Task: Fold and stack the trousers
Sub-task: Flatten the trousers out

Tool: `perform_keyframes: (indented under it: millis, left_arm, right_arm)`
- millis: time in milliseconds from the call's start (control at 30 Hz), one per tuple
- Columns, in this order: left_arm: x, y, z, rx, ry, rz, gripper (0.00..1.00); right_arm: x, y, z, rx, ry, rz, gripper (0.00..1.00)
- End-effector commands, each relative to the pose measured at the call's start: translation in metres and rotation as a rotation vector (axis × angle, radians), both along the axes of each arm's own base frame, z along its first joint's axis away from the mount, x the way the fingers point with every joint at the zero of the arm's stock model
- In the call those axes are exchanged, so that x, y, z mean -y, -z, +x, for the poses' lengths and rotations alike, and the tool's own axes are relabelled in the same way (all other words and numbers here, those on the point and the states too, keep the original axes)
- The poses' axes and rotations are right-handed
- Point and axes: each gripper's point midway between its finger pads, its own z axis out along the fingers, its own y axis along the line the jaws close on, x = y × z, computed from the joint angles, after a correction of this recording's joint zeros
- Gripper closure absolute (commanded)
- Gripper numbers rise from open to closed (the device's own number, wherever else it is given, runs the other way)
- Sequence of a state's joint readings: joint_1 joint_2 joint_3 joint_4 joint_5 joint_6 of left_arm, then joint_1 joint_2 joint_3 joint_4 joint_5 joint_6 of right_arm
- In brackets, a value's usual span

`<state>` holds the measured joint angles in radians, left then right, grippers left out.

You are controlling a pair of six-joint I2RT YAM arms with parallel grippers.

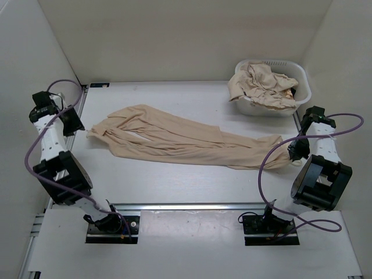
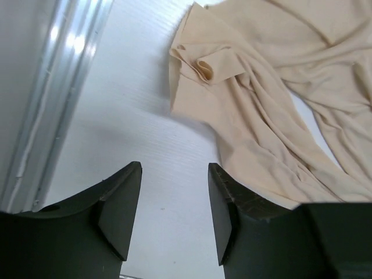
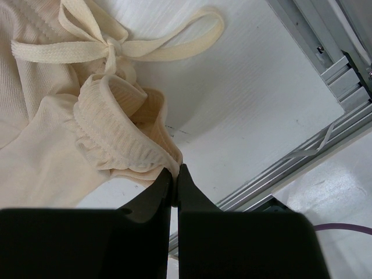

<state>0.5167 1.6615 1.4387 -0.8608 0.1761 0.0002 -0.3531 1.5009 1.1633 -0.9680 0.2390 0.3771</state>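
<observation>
Trousers [image 1: 186,142] spread across table [image 1: 174,186]. The right wrist view shows the drawstring [image 3: 145,49] and right gripper [image 3: 175,185] pinching the waistband [image 3: 116,139] edge. Left gripper [image 2: 174,186] spread, over bare tabletop beside the cloth.

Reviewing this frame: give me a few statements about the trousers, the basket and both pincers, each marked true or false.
1. One pair of trousers lies spread out across the table. True.
2. The left arm grips a trouser leg. False: the left pincer is open over bare table beside the leg end.
3. The right pincer is shut on the waistband edge. True.
4. The white basket is empty. False: the laundry basket holds crumpled tan garments.
</observation>
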Motion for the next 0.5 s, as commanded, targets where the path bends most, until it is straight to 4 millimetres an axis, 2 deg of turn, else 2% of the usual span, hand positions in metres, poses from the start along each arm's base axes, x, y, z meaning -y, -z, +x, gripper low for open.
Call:
perform_keyframes:
  millis: [0, 67, 133, 200, 267, 300, 367, 400, 467]
  left_arm:
    - [0.0, -0.007, -0.019, -0.004, -0.026, 0.026, 0.39]
    - [-0.005, 0.001, -0.02, -0.035, -0.038, -0.02, 0.4]
    - [-0.001, -0.011, -0.024, -0.013, -0.035, -0.068, 0.4]
    - [-0.011, -0.053, -0.023, 0.1, -0.049, -0.026, 0.39]
    - [-0.007, -0.078, -0.028, 0.16, -0.046, 0.014, 0.32]
    - [-0.01, -0.076, -0.031, 0.154, -0.059, 0.033, 0.26]
    - [-0.013, -0.056, -0.036, 0.106, -0.077, 0.032, 0.26]
    - [-0.014, -0.025, -0.042, 0.02, -0.092, 0.003, 0.26]
    - [-0.015, 0.015, -0.043, -0.06, -0.097, -0.039, 0.28]
  right_arm:
    - [0.002, -0.006, 0.005, 0.031, -0.014, -0.005, 1.0]
    - [0.0, -0.003, 0.006, 0.025, -0.016, 0.008, 1.0]
    - [0.001, -0.006, 0.008, 0.033, -0.016, 0.004, 1.0]
    - [0.0, -0.006, 0.006, 0.025, -0.016, 0.008, 1.0]
    - [0.002, -0.008, 0.005, 0.03, -0.013, -0.007, 1.0]
    - [0.002, -0.008, 0.003, 0.03, -0.013, -0.007, 1.0]
    - [0.002, -0.008, 0.003, 0.03, -0.013, -0.007, 1.0]
    - [0.001, -0.003, 0.002, 0.02, -0.013, -0.004, 1.0]
    - [0.0, -0.001, 0.003, 0.015, -0.015, 0.008, 1.0]
